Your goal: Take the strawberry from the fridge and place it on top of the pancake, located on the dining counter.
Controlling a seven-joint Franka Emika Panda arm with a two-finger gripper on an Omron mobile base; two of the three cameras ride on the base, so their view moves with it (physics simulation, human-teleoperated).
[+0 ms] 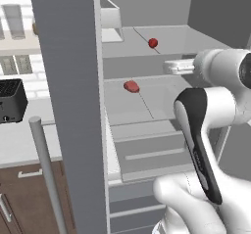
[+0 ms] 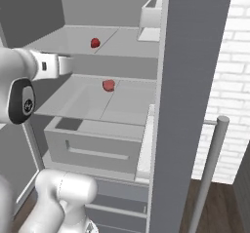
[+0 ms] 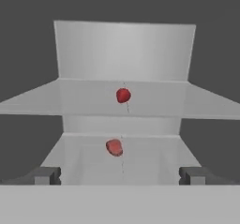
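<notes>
White brick lined the wall behind your robot's kitchen, with brown wood cabinet fronts [image 1: 29, 194] low on the left under a pale counter that carried a black boxy appliance [image 1: 11, 101]. No brand, label or readable writing showed anywhere except on your arm.

You had the fridge [image 1: 73, 105] standing open, its matte grey door edge-on in both base views with a long silver bar handle [image 1: 46, 174] beside it. Inside, the shelves [image 2: 117, 100] were flat, pale grey and smooth, and a boxy grey drawer [image 2: 93, 146] sat below them.

You could see two small red things inside. A rounder, brighter one, the strawberry [image 3: 123, 95] as far as you could tell, lay on the upper shelf near its middle. A flatter, duller red lump [image 3: 114, 147] lay on the shelf below, nearer the back.

Your gripper [image 3: 121, 175] hung released in front of the shelves, its dark finger tips [image 3: 46, 175] spread wide apart with nothing between them, well short of either red thing. In the base views the white hand [image 2: 51, 65] reached level with the gap between the two shelves.
</notes>
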